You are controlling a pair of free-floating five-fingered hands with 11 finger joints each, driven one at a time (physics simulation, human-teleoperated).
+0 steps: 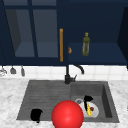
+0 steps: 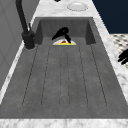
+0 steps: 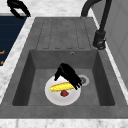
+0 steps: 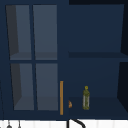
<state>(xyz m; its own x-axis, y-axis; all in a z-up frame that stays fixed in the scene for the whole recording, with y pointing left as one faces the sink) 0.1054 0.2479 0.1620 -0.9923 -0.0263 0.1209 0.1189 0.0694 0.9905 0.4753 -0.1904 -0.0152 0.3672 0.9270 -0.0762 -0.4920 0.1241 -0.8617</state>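
A white plate (image 3: 53, 96) lies in the sink basin (image 3: 37, 75) with a yellow corn cob (image 3: 61, 86) and a small red piece (image 3: 64, 93) on it. My right hand (image 3: 67, 73) arches over the plate, its fingers bent down and touching the cob's end; the cob lies flat. The same hand (image 1: 88, 98) shows in the front view above the plate (image 1: 95, 112), and in the left side view (image 2: 62, 33). My left hand (image 1: 36, 115) hangs idle by the drainboard's front left corner, holding nothing, and also shows as hand (image 3: 17, 7) and hand (image 2: 123, 56).
A large red ball (image 1: 67, 114) stands before the sink's front edge. A black faucet (image 1: 67, 75) rises behind the basin. The ribbed drainboard (image 2: 65, 77) lies left of it. The cabinet shelf holds an olive bottle (image 4: 86, 98) and an orange item (image 1: 70, 50). A bowl (image 2: 77, 6) rests on the counter.
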